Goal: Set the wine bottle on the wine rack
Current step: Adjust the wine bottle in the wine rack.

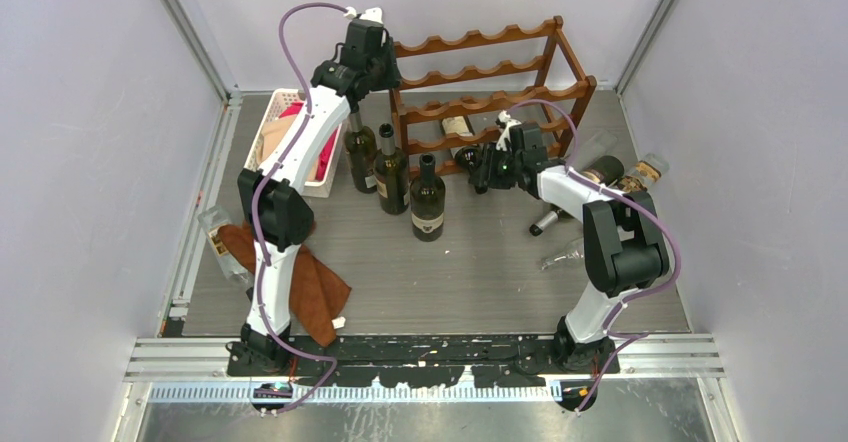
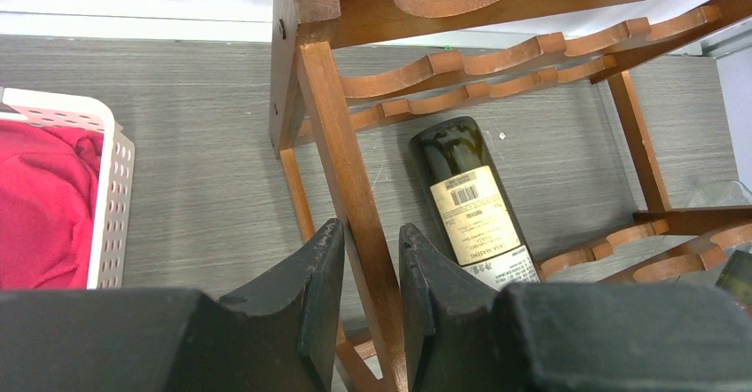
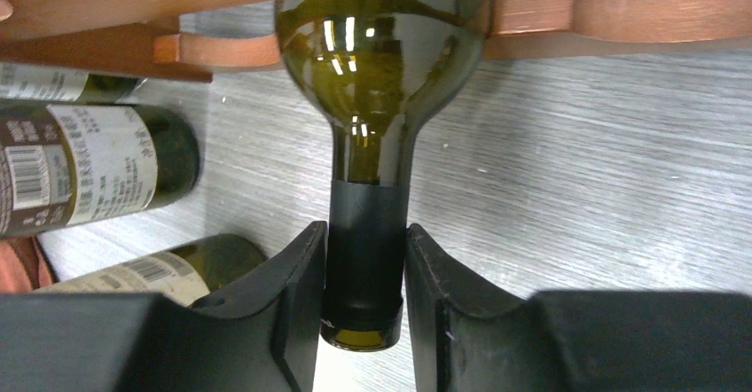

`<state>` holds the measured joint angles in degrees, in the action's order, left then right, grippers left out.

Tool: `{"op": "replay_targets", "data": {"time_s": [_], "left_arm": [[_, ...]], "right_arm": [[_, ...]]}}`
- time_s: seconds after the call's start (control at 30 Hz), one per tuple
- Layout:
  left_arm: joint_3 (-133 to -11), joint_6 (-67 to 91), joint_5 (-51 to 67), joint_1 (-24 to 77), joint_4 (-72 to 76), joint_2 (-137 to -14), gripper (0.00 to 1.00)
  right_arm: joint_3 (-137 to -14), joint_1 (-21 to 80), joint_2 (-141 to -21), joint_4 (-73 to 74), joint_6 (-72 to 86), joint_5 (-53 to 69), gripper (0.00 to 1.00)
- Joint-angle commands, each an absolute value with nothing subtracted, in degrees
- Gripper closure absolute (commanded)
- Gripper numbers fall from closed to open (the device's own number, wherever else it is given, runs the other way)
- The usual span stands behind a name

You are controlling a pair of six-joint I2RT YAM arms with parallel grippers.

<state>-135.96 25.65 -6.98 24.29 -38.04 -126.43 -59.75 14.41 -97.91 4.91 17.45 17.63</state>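
Observation:
The dark reddish-brown wine rack [image 1: 480,72] stands at the back of the table, with wavy rails in several tiers. A dark green wine bottle [image 3: 381,55] lies across a low rail, its neck pointing toward my right wrist camera. My right gripper [image 3: 365,259] is shut on that neck, both fingers pressed against the black foil. From above, the right gripper [image 1: 482,170] sits at the rack's front. My left gripper [image 2: 371,250] is shut on the rack's upright corner post [image 2: 341,144], high at the rack's left end [image 1: 372,62]. The labelled bottle [image 2: 466,197] shows below it.
Three dark bottles [image 1: 390,172] stand upright in front of the rack's left side. A white basket [image 1: 282,112] with red cloth is at back left. A brown cloth [image 1: 310,287] lies by the left arm. Clear bottles and glassware [image 1: 620,170] lie at right.

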Motion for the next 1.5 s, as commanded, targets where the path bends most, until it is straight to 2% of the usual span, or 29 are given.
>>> {"op": "replay_targets", "data": {"time_s": [0.0, 0.37, 1.47], "left_arm": [[-136.8, 26.4, -6.1, 24.1, -35.8, -126.4, 0.70], [-137.0, 26.3, -4.8, 24.1, -35.7, -126.6, 0.71], [-136.4, 25.2, -3.0, 24.3, -35.7, -126.7, 0.72]], "right_arm": [[-58.8, 14.7, -96.9, 2.0, 18.4, 16.1, 0.66], [-55.8, 14.8, -97.6, -4.2, 21.1, 14.1, 0.85], [-47.4, 18.3, -100.0, -22.7, 23.9, 4.4, 0.93]]}}
